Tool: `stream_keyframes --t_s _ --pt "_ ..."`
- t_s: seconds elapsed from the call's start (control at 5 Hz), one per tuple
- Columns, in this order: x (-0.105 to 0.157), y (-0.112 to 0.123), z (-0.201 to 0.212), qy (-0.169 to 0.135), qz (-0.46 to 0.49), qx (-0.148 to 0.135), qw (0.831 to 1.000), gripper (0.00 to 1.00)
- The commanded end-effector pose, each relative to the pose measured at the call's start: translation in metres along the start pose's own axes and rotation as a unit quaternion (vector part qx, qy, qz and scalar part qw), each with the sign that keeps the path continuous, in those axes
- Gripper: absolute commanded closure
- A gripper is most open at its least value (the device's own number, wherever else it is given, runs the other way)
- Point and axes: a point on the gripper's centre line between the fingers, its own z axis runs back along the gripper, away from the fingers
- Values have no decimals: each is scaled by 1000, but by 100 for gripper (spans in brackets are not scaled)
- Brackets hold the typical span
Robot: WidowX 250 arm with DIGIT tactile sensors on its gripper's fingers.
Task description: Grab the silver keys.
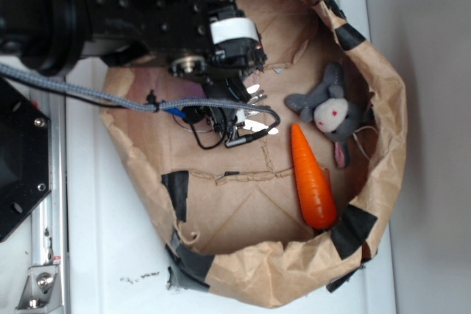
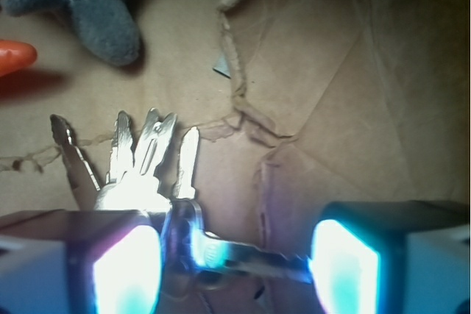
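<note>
Fingers: you see two glowing pads at the bottom of the wrist view, spread apart, with a wide gap between them; nothing is clamped. The left pad sits right at the heads of the keys, and whether it touches them cannot be told.

Gripper: in the exterior view it points down into the bag, near the middle of the floor, with black cables looped beside it.

Silver keys: you find several shiny blades fanned out on the brown paper just past the left pad, tips pointing away from the fingers. A wire ring and one more key lie across the gap between the pads. In the exterior view only bright glints show under the gripper.

Plush bunny: grey, white face, lying near the bag's far wall, apart from the keys.

Carrot: orange, lying just beside the bunny, tip towards it.

Paper bag: brown, rolled rim, patched with black tape, holding all of the above.

Table: white, under the bag.
</note>
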Motion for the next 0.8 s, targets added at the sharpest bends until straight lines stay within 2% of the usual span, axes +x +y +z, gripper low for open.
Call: stream_keyframes --t_s 0.0,0.2,0.6 --pt "16 11 12 -3 5 -21 1000 0" --pt "16 10 17 13 7 -45 999 0" --pt "15 5 16 22 16 -50 998 0"
